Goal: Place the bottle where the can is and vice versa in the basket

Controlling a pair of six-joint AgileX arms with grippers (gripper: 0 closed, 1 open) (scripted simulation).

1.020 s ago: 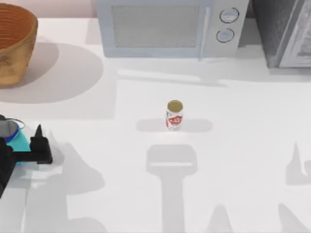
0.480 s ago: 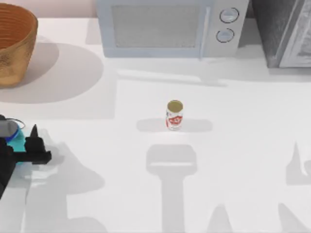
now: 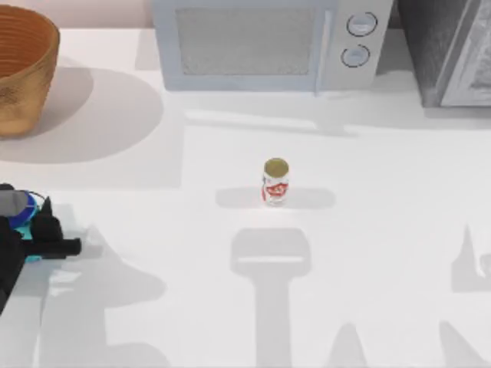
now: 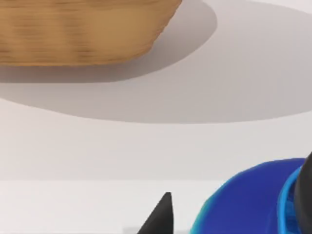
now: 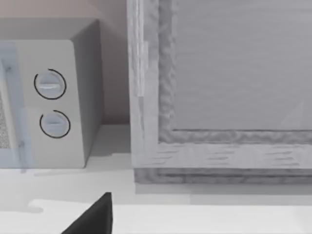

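Here the left gripper is clasping the bottle between its fingers at the counter's left edge (grasping step); next, lifting toward the can, well apart mid-counter.

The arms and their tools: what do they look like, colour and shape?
The left tool is matte black and blocky, with fingers that taper to sharp points. No cables, labels or markings show on it. The right tool's finger in the right wrist view is the same plain black wedge. The arm links behind the left tool are black too, at the table's left edge.
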